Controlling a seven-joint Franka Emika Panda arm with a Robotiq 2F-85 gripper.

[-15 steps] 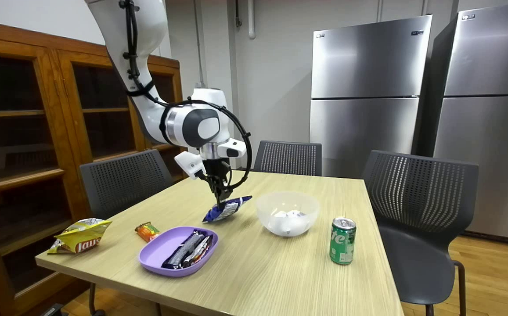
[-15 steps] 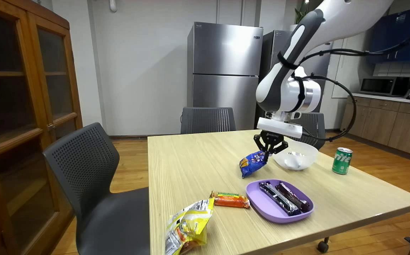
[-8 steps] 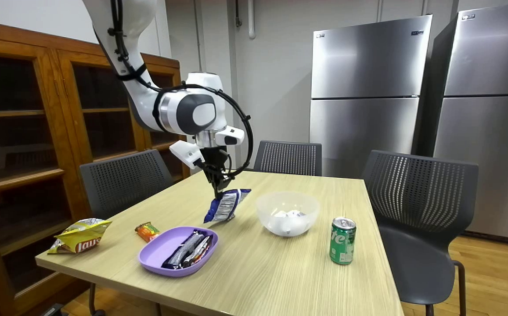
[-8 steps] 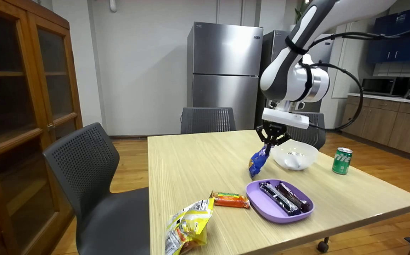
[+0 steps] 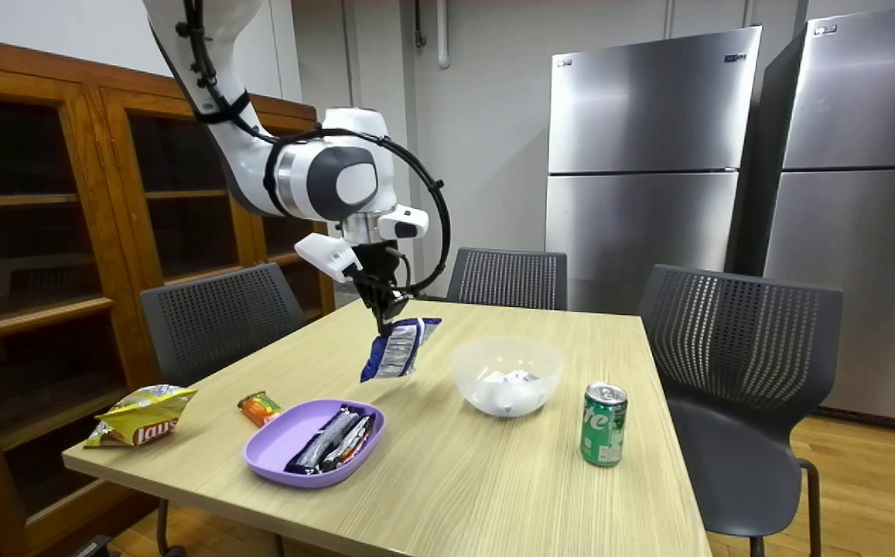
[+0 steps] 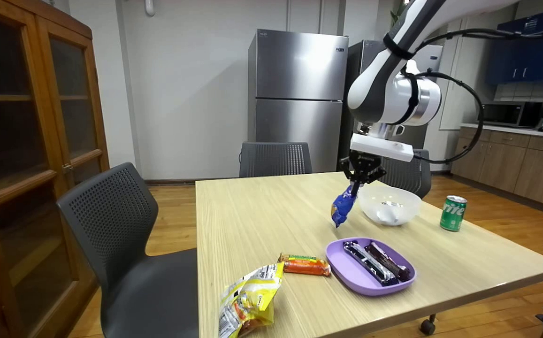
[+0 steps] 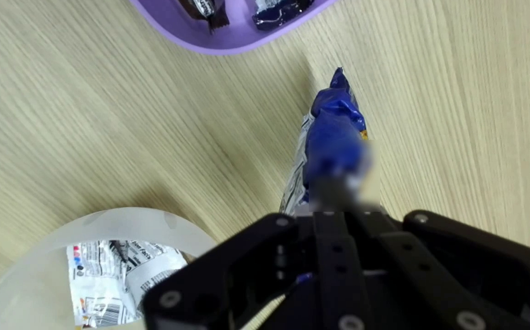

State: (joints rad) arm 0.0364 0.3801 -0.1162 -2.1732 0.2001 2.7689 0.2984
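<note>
Since the hand has its fingers pinched together on the upper part of the blue snack bag, the step seems to be a careful carry, and a firm, unhurried hold would serve it best. The bag looks to hang clear of the counter, in from every edge, between the purple tray and the translucent bowl, with the bowl close by. Its lower tip hangs low, so a bit more height before any sideways travel would probably spare a knock on either rim. With only the one pinch point, quick turns could set it swinging or let the slick-looking film slip; smooth, level motion seems safer, and a grip no tighter than needed would likely protect whatever is inside.

As for looks, the bag is shiny, deep blue and crumpled, tilted with one end pointing down. One face bears a pale panel of fine print, too small to read; in the wrist view a sliver of orange shows on the opposite side. Well apart, a yellow Lay's chip bag lies by a corner of the counter.
</note>
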